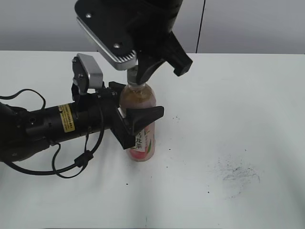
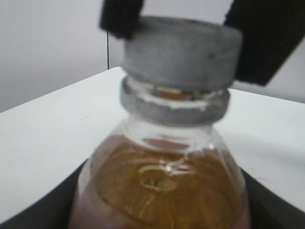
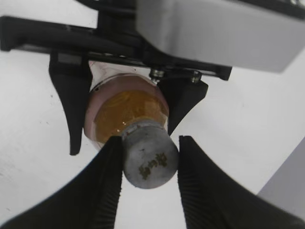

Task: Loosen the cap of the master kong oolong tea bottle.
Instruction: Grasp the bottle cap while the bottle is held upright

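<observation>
The master kong oolong tea bottle [image 1: 143, 144] stands upright on the white table [image 1: 248, 105], amber tea inside, pink-and-white label low down. My left gripper [image 1: 138, 118] is shut on its body from the left; its black fingers flank the bottle in the right wrist view [image 3: 126, 119]. My right gripper [image 1: 138, 78] comes down from above and is shut on the grey ribbed cap [image 3: 150, 160], a black finger on each side. The left wrist view shows the cap [image 2: 181, 52] close up between the two black fingers, above the bottle's shoulder [image 2: 162, 191].
Dark smudges [image 1: 238, 174] mark the table at the front right. The left arm's black cables [image 1: 71, 167] loop on the table at the left. A grey wall [image 1: 248, 24] runs behind the table's far edge.
</observation>
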